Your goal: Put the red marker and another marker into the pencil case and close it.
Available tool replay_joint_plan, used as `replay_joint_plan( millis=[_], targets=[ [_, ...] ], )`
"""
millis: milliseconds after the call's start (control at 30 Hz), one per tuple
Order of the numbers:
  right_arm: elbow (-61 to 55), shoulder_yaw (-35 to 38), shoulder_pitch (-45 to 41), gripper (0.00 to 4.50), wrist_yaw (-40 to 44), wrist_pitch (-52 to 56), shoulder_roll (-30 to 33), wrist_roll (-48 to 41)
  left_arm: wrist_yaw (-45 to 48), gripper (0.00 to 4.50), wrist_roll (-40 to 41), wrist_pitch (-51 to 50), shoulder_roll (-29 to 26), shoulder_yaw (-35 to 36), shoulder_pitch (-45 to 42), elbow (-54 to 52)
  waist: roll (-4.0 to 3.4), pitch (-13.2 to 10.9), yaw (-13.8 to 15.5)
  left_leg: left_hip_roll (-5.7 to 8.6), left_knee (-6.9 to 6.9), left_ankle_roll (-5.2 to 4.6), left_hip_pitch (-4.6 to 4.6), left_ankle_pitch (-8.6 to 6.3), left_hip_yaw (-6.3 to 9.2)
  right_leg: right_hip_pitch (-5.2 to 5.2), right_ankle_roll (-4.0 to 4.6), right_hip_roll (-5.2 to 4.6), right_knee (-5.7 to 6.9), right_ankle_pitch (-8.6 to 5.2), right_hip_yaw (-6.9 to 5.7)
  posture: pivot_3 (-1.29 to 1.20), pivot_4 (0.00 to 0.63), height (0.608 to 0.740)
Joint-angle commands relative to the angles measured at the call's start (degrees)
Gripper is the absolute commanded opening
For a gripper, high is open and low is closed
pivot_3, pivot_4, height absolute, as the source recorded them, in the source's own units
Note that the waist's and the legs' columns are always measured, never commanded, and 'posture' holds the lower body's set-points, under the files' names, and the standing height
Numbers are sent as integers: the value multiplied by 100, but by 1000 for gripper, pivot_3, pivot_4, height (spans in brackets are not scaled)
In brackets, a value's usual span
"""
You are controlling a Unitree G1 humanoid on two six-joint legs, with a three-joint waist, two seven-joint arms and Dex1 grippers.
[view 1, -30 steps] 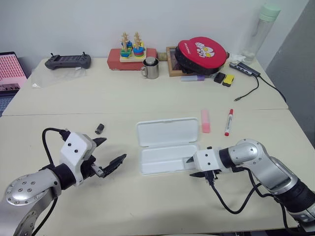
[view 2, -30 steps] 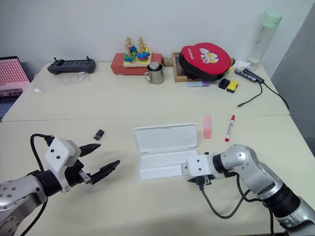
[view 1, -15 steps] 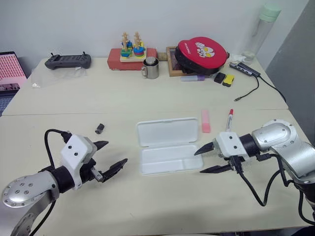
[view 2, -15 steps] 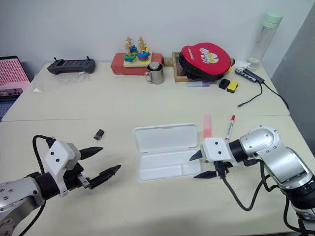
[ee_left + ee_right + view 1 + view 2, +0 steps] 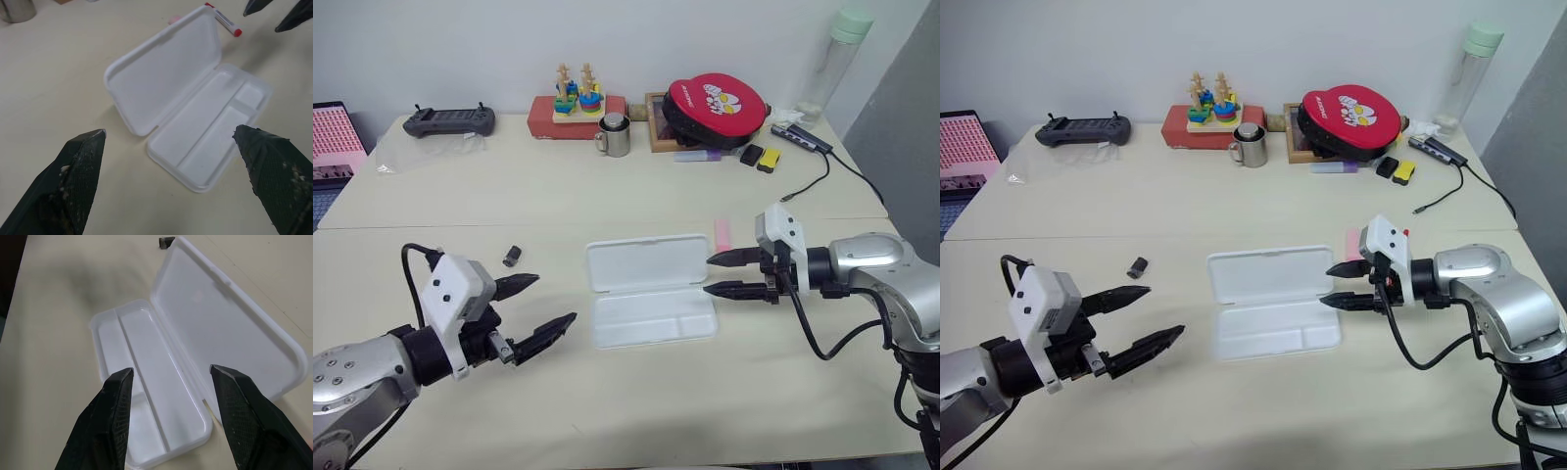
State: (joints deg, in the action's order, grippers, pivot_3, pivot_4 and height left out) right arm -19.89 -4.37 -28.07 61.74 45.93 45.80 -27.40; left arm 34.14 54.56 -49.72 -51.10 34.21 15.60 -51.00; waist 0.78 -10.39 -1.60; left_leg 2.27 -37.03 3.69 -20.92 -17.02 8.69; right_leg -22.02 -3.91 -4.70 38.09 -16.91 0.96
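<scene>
While the pencil case (image 5: 648, 290) lies open mid-table, lid tilted up behind its empty divided tray, you have the left gripper (image 5: 540, 310) hovering left of the case, fingers spread wide, holding nothing. A small dark bit (image 5: 512, 256) sits left of the lid. Just right of the lid's far corner, the pink highlighter (image 5: 722, 235) shows partly behind the right gripper (image 5: 719, 274). That gripper hangs above the case's right edge, fingers parted, empty. The red marker (image 5: 227, 22) lies beyond the lid's right end.
</scene>
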Motion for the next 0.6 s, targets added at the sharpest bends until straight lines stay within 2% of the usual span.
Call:
replay_joint_plan(
  millis=[33,100,200,300,367,600],
  targets=[
    [436,92,-392,2601,-689,-85,-238,352,-255,4500,257,-67,-176,-42,-277,-127,0,0,-16,0,-1,0,0,0,-2,0,0,0,1,0,1,0,150,740],
    [617,159,-519,2601,-1070,109,-404,413,-368,4500,338,-78,-210,-62,-409,-93,0,0,-17,-2,0,-1,4,1,-5,0,3,1,3,2,2,0,150,740],
    [635,234,-529,3106,-1259,375,-441,341,-432,4500,355,-84,-251,-94,-459,-91,0,0,-9,-2,1,2,3,3,-3,-2,3,2,6,2,3,0,150,740],
    [589,247,-509,3858,-1393,394,-430,349,-453,4500,313,-59,-261,-136,-438,-104,0,0,-8,-2,3,19,-4,12,-5,-7,3,2,-3,2,3,0,150,740],
    [819,309,-662,4447,-1781,406,-538,530,-464,4500,264,-23,-258,-178,-441,-101,0,0,-9,-2,5,19,-5,12,-6,-9,3,2,-7,2,4,0,150,740],
    [1399,544,-1126,4480,-2712,599,-939,802,-469,4500,135,92,-288,-266,-561,-103,-1,0,-19,-3,4,19,-2,12,-13,-15,3,2,6,2,10,0,150,740]
  ],
)
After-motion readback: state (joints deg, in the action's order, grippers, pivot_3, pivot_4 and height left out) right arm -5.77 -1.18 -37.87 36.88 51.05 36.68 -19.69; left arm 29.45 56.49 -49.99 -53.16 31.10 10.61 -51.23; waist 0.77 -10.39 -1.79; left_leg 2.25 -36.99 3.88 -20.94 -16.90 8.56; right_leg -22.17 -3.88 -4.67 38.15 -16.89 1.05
